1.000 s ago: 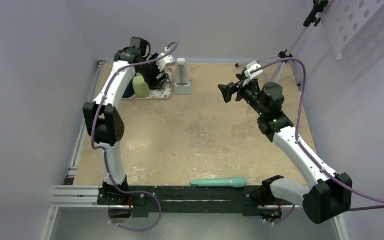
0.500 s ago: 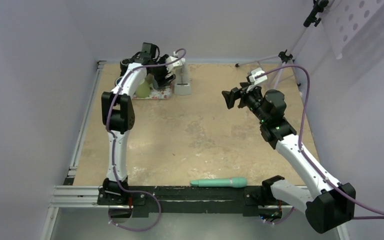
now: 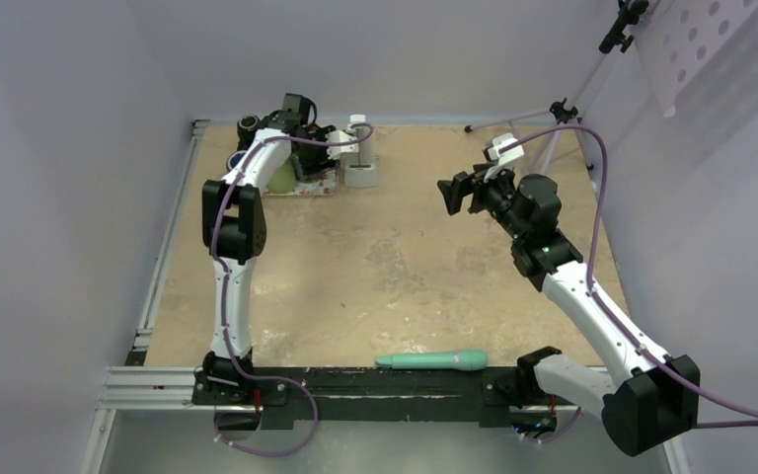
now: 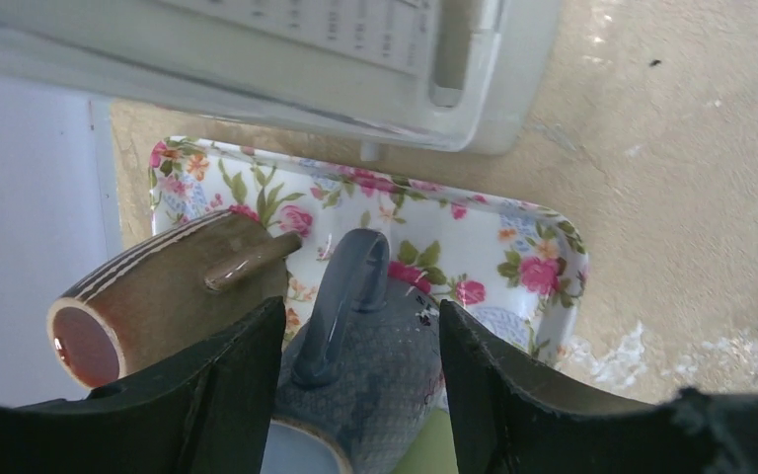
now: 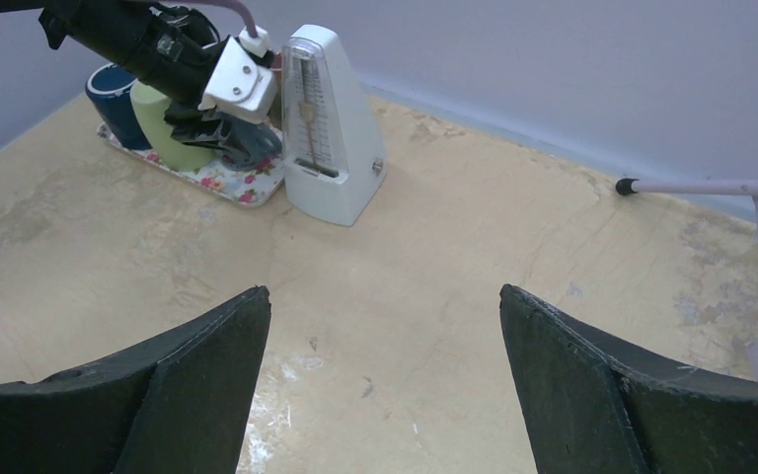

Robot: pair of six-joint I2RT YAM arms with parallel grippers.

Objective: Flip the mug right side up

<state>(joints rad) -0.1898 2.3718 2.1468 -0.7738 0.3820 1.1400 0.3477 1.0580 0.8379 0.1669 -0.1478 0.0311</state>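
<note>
The mug (image 4: 375,365) is blue-grey with a textured wall. It stands upside down on the floral tray (image 4: 533,267), handle at the side and its pale base toward the wrist camera. My left gripper (image 4: 360,304) is part open around it, one finger at each side of the body. From the top view the left gripper (image 3: 308,161) hangs over the tray and hides the mug. In the right wrist view a bit of the mug (image 5: 252,148) shows beneath the left gripper (image 5: 227,128). My right gripper (image 3: 451,193) hovers open over bare table, its fingers (image 5: 207,365) holding nothing.
A brown striped cup (image 4: 158,296) stands just left of the mug. A green cup (image 5: 163,123) and a dark blue cup (image 5: 109,94) stand on the tray. A white metronome (image 3: 358,163) stands right of the tray. A teal tool (image 3: 432,360) lies near the front edge; a tripod (image 3: 563,128) at back right.
The left arm has sunk lower over the tray and its jaws have narrowed around the mug. The right arm sank slightly and has barely moved since.
</note>
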